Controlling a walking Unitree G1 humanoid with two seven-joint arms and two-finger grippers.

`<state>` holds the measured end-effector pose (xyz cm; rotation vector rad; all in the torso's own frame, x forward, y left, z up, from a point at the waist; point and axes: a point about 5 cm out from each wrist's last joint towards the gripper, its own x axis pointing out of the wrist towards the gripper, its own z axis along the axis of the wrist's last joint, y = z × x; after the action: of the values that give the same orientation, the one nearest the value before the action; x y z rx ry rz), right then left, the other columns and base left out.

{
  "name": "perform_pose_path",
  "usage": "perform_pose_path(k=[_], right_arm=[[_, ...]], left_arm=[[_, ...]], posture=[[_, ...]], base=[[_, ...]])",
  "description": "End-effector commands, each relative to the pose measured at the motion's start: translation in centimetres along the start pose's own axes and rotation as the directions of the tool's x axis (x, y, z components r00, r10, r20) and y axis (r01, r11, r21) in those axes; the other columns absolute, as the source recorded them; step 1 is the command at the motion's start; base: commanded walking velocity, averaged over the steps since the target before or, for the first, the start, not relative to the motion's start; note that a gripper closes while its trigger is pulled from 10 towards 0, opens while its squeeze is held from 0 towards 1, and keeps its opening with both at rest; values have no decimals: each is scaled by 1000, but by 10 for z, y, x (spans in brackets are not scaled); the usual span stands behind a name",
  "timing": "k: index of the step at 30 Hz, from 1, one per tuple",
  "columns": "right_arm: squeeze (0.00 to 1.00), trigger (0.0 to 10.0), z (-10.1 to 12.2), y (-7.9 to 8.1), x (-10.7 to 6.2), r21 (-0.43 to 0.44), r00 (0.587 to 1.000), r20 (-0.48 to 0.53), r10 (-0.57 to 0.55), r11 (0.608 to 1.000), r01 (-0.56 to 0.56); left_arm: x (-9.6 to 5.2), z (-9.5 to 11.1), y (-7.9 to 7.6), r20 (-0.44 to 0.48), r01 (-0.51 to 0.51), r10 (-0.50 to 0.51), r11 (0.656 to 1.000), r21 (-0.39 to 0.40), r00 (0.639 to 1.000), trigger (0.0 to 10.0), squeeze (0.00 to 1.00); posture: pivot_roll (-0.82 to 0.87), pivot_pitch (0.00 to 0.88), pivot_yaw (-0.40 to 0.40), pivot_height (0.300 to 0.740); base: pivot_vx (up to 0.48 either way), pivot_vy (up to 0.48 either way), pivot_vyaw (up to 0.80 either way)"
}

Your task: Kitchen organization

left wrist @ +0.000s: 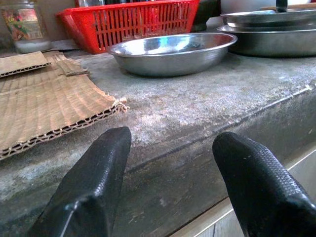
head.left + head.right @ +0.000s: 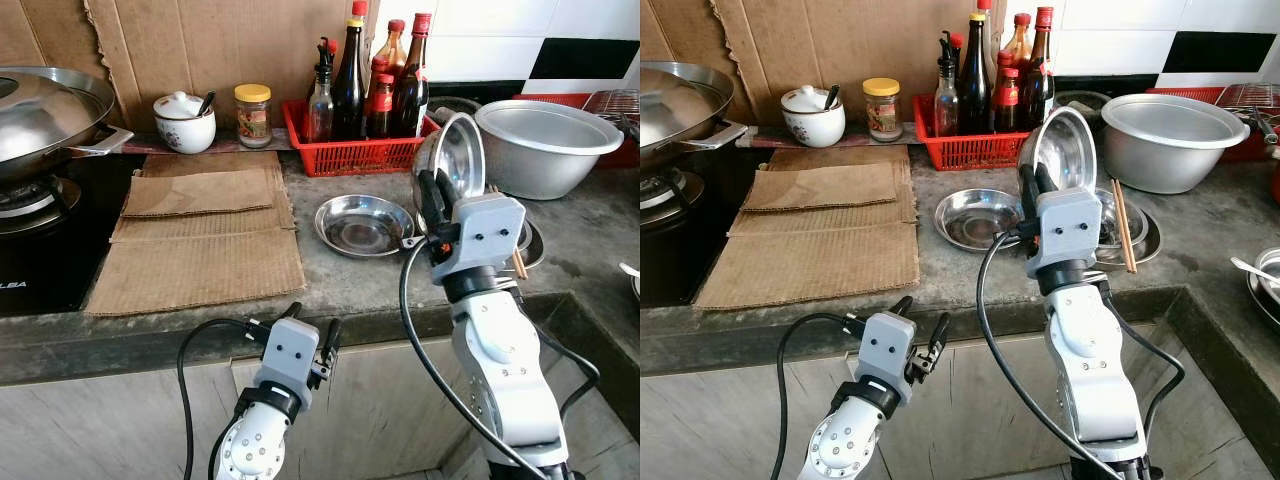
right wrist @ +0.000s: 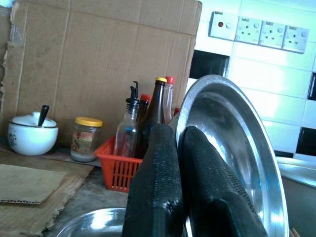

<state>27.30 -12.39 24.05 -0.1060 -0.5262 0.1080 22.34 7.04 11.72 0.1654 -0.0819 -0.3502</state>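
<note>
Right wrist view: right tool (image 3: 180, 163) pinching the rim of a tilted steel plate (image 3: 232, 143), raised over the worktop (image 2: 340, 275) just right of a flat steel dish (image 2: 363, 224), left tool (image 2: 310, 325) spread, below the worktop's front edge.
</note>
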Motion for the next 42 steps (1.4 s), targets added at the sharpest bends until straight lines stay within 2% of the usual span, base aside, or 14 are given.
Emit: perform_pose_path(k=[1, 7, 16, 25, 27, 32, 42], right_arm=[[0, 0, 10, -2, 2, -5, 999, 38, -18, 1000, 18], [0, 0, 7, -3, -3, -16, 999, 22, -30, 999, 30], [0, 0, 4, -4, -6, -17, 999, 2, -36, 999, 36], [0, 0, -18, -5, -35, 17, 989, -141, -38, 999, 41], [0, 0, -24, -4, -47, 26, 981, -190, -35, 999, 40], [0, 0, -32, -1, -59, 36, 970, -240, -28, 999, 38], [0, 0, -40, 0, -72, 40, 954, -295, -53, 997, 68]], left_arm=[[0, -1, -1, 2, 11, -11, 1000, 12, 1000, 10000, 0], [1, 5, 0, 34, 12, -13, 1000, 23, 999, 10000, 0], [2, 4, -1, 32, 15, -16, 1000, 27, 999, 10000, 0], [0, 4, -2, 29, 17, -18, 1000, 24, 999, 10000, 0], [0, 4, -2, 26, 21, -22, 999, 24, 999, 10000, 0], [-2, 3, -2, 23, 23, -23, 999, 24, 999, 10000, 0], [-2, 2, -1, 17, 22, -23, 999, 26, 1000, 10000, 0]], posture=[[183, 0, -54, 740], [183, 0, -53, 740], [181, 0, -52, 740], [176, 0, -51, 740], [176, 0, -51, 740], [176, 0, -48, 740], [176, 0, -46, 740]], base=[[-259, 0, 0], [-270, 0, 0], [-281, 0, 0], [-281, 0, 0], [-281, 0, 0], [-280, 0, 0], [-281, 0, 0]])
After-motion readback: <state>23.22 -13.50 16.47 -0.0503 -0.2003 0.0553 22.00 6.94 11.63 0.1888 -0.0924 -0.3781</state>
